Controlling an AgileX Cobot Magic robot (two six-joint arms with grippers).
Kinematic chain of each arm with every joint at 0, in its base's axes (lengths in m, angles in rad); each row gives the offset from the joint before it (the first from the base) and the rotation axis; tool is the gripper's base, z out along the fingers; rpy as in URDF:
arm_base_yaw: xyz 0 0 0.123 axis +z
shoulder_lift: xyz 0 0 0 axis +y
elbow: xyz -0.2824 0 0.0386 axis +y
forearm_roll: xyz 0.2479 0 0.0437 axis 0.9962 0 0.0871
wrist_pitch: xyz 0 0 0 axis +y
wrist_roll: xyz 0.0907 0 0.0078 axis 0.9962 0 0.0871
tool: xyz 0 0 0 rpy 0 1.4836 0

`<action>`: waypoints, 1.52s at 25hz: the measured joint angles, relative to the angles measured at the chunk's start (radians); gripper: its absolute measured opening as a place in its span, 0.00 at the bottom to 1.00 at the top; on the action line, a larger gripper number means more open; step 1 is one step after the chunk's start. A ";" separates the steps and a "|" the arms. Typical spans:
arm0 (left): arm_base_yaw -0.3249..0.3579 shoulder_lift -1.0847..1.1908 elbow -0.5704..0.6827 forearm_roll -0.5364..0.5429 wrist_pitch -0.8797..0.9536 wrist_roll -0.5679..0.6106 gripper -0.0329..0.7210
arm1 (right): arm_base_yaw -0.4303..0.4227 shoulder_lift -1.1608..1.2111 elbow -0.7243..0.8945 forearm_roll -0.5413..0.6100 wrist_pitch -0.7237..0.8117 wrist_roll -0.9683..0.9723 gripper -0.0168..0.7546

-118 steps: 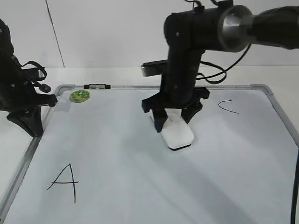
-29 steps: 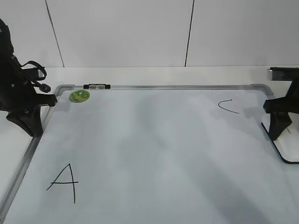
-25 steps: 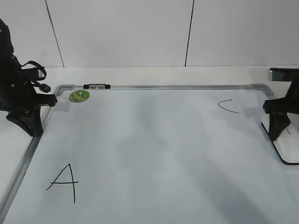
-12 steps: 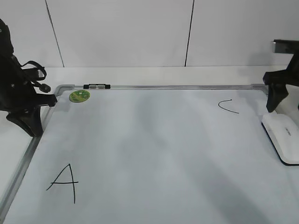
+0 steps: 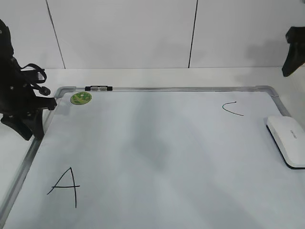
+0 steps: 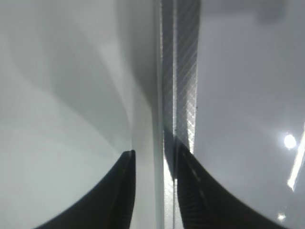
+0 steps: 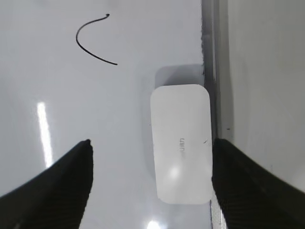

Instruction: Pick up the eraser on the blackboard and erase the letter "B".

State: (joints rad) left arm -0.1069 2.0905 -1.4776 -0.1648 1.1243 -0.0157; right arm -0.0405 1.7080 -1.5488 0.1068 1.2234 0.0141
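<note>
The white eraser (image 5: pixel 287 140) lies flat on the blackboard (image 5: pixel 157 157), against its right frame; it also shows in the right wrist view (image 7: pixel 181 143). My right gripper (image 7: pixel 151 142) is open and empty, hovering well above the eraser. In the exterior view only part of the right gripper (image 5: pixel 294 51) shows, at the top right edge. No letter "B" shows anywhere on the board. My left gripper (image 6: pixel 155 160) hangs over the board's left frame (image 6: pixel 181 71) with its jaws a little apart and nothing between them; it also shows in the exterior view (image 5: pixel 25 125).
A black "A" (image 5: pixel 64 186) is at the board's front left and a black "C" (image 5: pixel 232 109) at the back right, also in the right wrist view (image 7: pixel 93 40). A green sticker (image 5: pixel 81 98) and a small black-and-silver clip (image 5: pixel 99 88) sit at the back left.
My right gripper carried the eraser from the board's middle to its right edge, let it go there, and rose up and back. The left arm barely shifted.
</note>
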 joint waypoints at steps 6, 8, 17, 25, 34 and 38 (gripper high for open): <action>-0.002 -0.044 0.002 0.051 0.043 0.000 0.42 | 0.000 -0.141 0.000 0.021 0.007 0.000 0.79; -0.002 -0.080 0.002 0.079 0.065 0.000 0.43 | 0.000 -0.194 0.000 0.029 0.010 0.000 0.79; -0.002 -0.335 0.002 0.107 0.088 0.000 0.43 | 0.000 -0.511 0.125 0.045 0.029 0.000 0.79; -0.002 -0.637 0.002 0.098 0.104 0.000 0.43 | 0.000 -0.882 0.386 0.006 0.034 0.000 0.78; -0.002 -0.981 0.082 0.079 0.124 0.016 0.37 | 0.000 -1.370 0.673 -0.073 0.045 0.000 0.78; -0.002 -1.165 0.219 0.079 0.131 0.042 0.36 | 0.000 -1.514 0.761 -0.075 0.050 0.000 0.78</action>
State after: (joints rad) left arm -0.1090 0.9250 -1.2583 -0.0858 1.2557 0.0263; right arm -0.0405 0.1937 -0.7877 0.0315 1.2729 0.0141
